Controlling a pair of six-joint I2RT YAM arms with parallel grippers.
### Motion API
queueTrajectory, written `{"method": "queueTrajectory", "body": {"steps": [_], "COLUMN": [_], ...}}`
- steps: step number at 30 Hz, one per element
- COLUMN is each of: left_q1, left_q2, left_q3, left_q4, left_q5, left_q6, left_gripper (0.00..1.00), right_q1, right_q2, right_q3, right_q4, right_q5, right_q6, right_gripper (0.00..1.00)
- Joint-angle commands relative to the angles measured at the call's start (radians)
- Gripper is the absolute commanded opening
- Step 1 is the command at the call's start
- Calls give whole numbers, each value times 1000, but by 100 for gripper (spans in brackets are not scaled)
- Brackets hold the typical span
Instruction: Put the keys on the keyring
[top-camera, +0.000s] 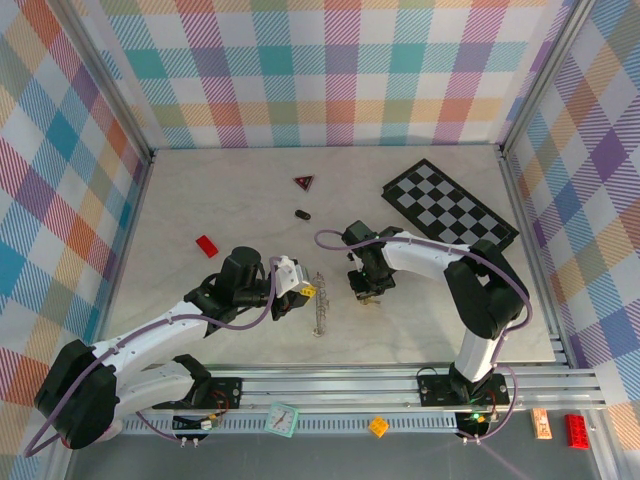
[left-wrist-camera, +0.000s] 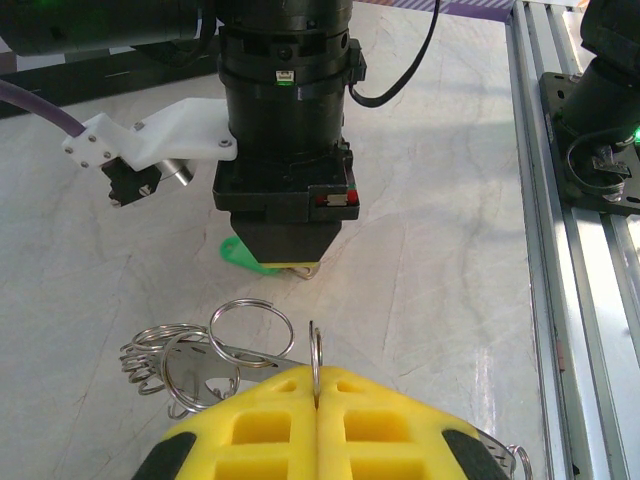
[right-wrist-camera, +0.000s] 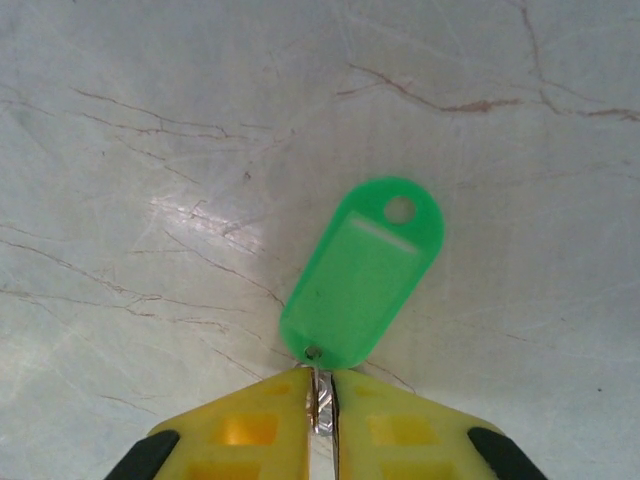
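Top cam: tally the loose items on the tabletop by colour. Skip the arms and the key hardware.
Red: 2 (red block, dark red triangle)
Black: 1 (small oval piece)
Black-and-white: 1 (chequered board)
Total: 4

I see left gripper (left-wrist-camera: 316, 400) fingers pressed together, reaching toward 2 o'clock | right gripper (right-wrist-camera: 322, 410) fingers nearly together, pointing down
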Motion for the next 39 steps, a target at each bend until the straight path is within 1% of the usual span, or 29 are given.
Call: {"method": "queueTrajectory", "body": {"steps": [1, 7, 10, 13, 16, 22, 26, 30, 35, 37, 39], "left_q1": [-13, -13, -13, -13, -13, -13, -13, -13, -15, -15, -15], "left_q2": [-8, -10, -9, -10, -10, -27, -27, -35, -27, -20, -17], "left_q3": [24, 24, 25, 26, 26, 26, 24, 19, 12, 12, 10], "left_q4": [-6, -8, -8, -10, -10, -10, 4, 4, 46, 54, 59], "left_q5": [6, 6, 5, 5, 3, -20, -34, -37, -26, -24, -21], "left_q6": [20, 20, 20, 20, 20, 7, -13, -30, -75, -91, -102], "left_gripper": [0, 0, 0, 0, 0, 0, 0, 0, 0, 0, 0], "right_q1": [1, 1, 0, 1, 1, 1, 3, 26, 42, 47, 52], "right_q2": [17, 17, 9, -15, -69, -261, -388, -495, -583, -605, -625], "right_q3": [20, 22, 23, 22, 12, -63, -127, -208, -305, -328, -348], "right_q4": [-24, -23, -22, -19, -6, 90, 200, 317, 469, 507, 539], "right_q5": [-14, -13, -14, -9, -10, -20, -99, -134, -262, -309, -352], "right_q6": [-13, -12, -13, -13, -24, -126, -222, -328, -420, -431, -475], "right_gripper": [12, 7, 0, 0, 0, 0, 0, 0, 0, 0, 0]}}
